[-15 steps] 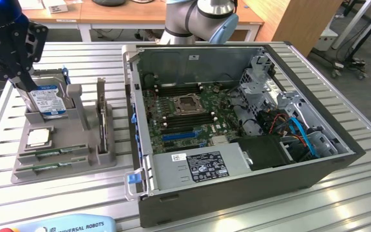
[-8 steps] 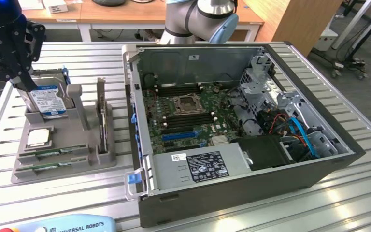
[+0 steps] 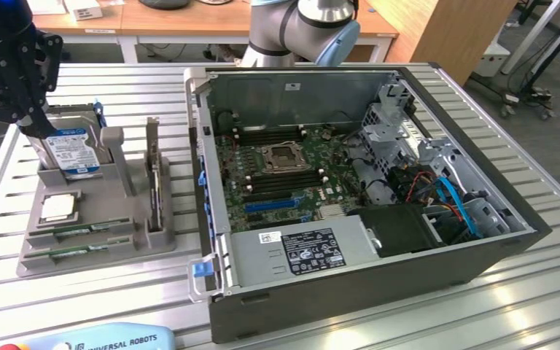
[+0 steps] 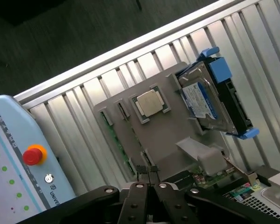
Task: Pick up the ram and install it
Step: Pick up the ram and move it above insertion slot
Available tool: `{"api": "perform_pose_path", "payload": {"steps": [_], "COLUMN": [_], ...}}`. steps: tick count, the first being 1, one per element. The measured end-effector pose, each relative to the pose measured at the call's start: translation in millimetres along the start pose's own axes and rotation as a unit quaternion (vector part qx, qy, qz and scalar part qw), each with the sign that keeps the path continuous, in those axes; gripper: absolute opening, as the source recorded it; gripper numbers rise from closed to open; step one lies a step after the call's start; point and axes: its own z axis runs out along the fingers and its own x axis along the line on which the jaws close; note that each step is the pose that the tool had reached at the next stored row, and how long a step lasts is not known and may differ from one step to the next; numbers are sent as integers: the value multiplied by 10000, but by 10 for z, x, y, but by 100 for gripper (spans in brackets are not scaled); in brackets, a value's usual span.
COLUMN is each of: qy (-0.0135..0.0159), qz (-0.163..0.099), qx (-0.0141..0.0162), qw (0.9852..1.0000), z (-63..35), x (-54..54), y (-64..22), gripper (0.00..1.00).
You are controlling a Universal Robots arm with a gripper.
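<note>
A slatted aluminium table (image 3: 85, 306) is seen, on which an open computer case (image 3: 358, 219) is laid with its motherboard (image 3: 280, 171) exposed. Just beside it, toward the exterior view's left, a grey holder (image 3: 125, 211) is set. A blue-labelled hard drive (image 3: 71, 152) is stood on edge in the holder, and a square processor chip (image 3: 58, 206) is seated near it. The ram (image 3: 78, 232) is laid in a slot at the holder's near end, with a second green stick (image 3: 76, 251) in the next slot. A teach pendant (image 4: 18, 172) with a red stop button (image 4: 32, 155) is rested at the table's edge. Behind the table, wooden desks (image 3: 202, 22) and a grey floor are seen.

The arm's base (image 3: 305, 25) is mounted behind the case. The gripper (image 4: 148, 181) is held above the holder, apart from the ram. Its fingers (image 4: 136, 196) are pressed together, and nothing is seen pinched between them.
</note>
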Motion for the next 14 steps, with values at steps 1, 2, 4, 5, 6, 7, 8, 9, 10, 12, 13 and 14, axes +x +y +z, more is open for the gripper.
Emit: {"api": "perform_pose_path", "payload": {"steps": [1,2,4,5,6,7,8,9,10,12,13,14], "qy": [3,6,12,15,18,21,24,26,29,35,37,40], "qz": [-71,-143,-290,-357,-418,-475,-542,-607,-672,-800,-866,-932], "qx": [-1,-3,-7,-9,-10,-11,-13,-14,-16,-19,-20,-22], "qw": [10000,9999,9996,9994,9991,9989,9985,9982,9977,9968,9962,9956], "z": [0,0,0,0,0,0,0,0,1,1,1,1], "x": [0,0,0,0,0,0,0,0,0,0,0,0], "y": [0,0,0,0,0,0,0,0,0,-1,-1,0], "gripper": [10,10,10,10,10,10,10,10,10,10,10,10]}}
